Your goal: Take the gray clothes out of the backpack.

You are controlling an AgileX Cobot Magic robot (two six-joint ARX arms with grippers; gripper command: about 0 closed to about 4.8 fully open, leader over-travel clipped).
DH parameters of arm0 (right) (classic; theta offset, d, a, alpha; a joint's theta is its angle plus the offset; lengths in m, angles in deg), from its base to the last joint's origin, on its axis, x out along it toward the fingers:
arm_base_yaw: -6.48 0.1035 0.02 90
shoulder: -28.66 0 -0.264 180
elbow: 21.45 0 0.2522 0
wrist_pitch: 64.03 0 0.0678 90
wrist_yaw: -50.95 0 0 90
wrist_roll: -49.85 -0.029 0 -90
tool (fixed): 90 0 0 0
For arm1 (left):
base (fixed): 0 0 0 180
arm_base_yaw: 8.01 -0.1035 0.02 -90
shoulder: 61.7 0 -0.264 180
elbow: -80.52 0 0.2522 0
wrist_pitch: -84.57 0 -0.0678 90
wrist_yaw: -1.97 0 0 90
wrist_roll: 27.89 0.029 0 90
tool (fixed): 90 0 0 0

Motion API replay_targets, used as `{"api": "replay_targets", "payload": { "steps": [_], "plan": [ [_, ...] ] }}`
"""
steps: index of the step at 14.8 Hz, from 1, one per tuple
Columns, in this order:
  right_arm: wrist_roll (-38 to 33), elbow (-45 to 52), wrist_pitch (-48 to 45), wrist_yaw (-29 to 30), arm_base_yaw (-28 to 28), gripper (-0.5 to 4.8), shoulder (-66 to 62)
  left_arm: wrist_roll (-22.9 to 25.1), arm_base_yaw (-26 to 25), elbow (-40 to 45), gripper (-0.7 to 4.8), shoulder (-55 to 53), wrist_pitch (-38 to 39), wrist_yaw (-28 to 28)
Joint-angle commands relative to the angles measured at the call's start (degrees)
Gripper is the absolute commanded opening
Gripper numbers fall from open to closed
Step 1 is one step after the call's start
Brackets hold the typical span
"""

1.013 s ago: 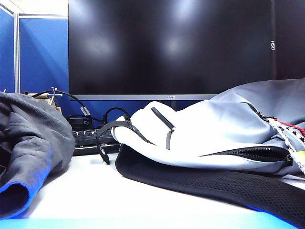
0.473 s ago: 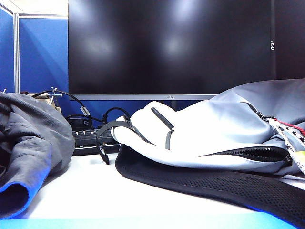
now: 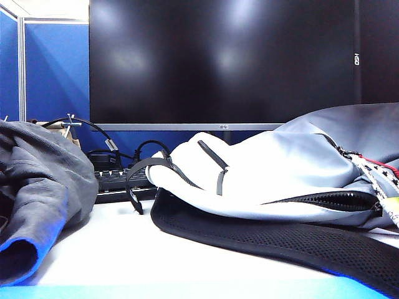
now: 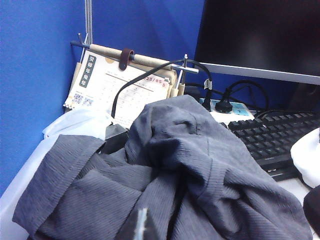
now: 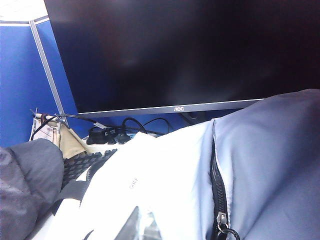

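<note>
The gray clothes (image 3: 40,187) lie in a wrinkled heap on the white table at the left, outside the bag, with a blue hem at the front; the same gray clothes (image 4: 185,170) fill the left wrist view. The pale gray and white backpack (image 3: 293,174) lies flat on the right, its black mesh padding underneath and a red-white cord at its right end. My left gripper (image 4: 141,225) shows only its tips, shut, just over the garment and holding nothing. My right gripper (image 5: 141,225) is shut above the backpack (image 5: 200,175), empty. Neither gripper appears in the exterior view.
A large black monitor (image 3: 221,62) stands behind everything. A black keyboard (image 3: 121,184) and cables lie between the clothes and the backpack. A desk calendar (image 4: 115,85) leans against the blue partition (image 3: 56,68) at the back left.
</note>
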Motion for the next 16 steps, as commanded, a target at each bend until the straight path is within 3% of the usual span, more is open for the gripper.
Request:
{"api": "replay_targets", "payload": {
  "steps": [1, 7, 10, 12, 16],
  "plan": [
    [0.1, -0.4, -0.7, 0.1, 0.0, -0.05, 0.0, 0.1, 0.0, 0.0, -0.04, 0.1, -0.7, 0.2],
    [0.1, -0.4, -0.7, 0.1, 0.0, -0.05, 0.0, 0.1, 0.0, 0.0, -0.04, 0.1, -0.7, 0.2],
    [7.3, -0.4, 2.2, -2.8, -0.1, -0.05, 0.0, 0.1, 0.0, 0.0, -0.04, 0.1, -0.7, 0.2],
    [8.0, 0.7, 5.9, -12.8, -3.5, -0.05, 0.9, 0.1, 0.0, 0.0, -0.04, 0.1, -0.7, 0.2],
    [8.3, 0.7, 10.3, -13.4, -12.1, -0.05, 0.9, 0.1, 0.0, 0.0, -0.04, 0.1, -0.6, 0.2]
  ]
}}
